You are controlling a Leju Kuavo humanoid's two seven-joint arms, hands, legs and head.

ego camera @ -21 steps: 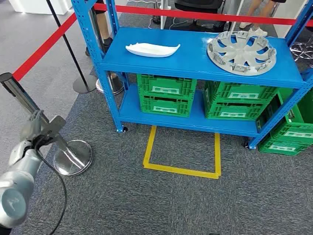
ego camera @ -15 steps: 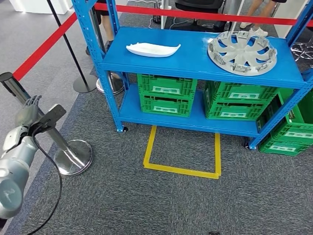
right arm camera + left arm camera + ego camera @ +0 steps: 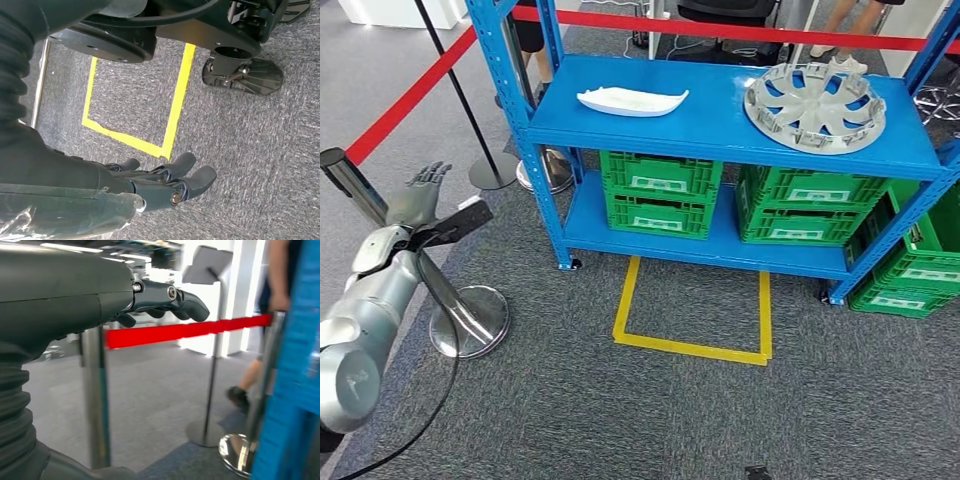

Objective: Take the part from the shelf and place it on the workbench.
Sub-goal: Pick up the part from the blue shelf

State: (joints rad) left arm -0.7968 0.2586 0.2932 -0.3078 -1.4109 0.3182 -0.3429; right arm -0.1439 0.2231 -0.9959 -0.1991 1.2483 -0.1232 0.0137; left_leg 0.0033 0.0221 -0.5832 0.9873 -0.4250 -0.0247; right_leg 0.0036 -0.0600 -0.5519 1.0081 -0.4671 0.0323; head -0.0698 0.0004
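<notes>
A long white curved part (image 3: 632,100) lies on the left of the blue shelf's top board (image 3: 720,115). A grey round wheel cover (image 3: 814,105) lies on the right of that board. My left hand (image 3: 418,197) is raised at the left, well short of the shelf and below the board's level, fingers spread and holding nothing. In the left wrist view the left hand (image 3: 94,295) points its straight fingers (image 3: 185,305) toward a red barrier belt (image 3: 181,331). My right hand (image 3: 151,185) hangs over the grey carpet with its fingers stretched out and nothing in it.
Green crates (image 3: 660,190) (image 3: 803,205) fill the lower shelf, and more crates (image 3: 916,265) stand at the right. A yellow tape square (image 3: 693,312) marks the carpet before the shelf. A stanchion with a chrome base (image 3: 469,320) and a red belt (image 3: 410,95) stand near my left arm. A person (image 3: 245,385) stands behind the shelf.
My left arm has lifted and swung forward toward the shelf, and the hand now sits higher and further right. The parts on the shelf have not moved.
</notes>
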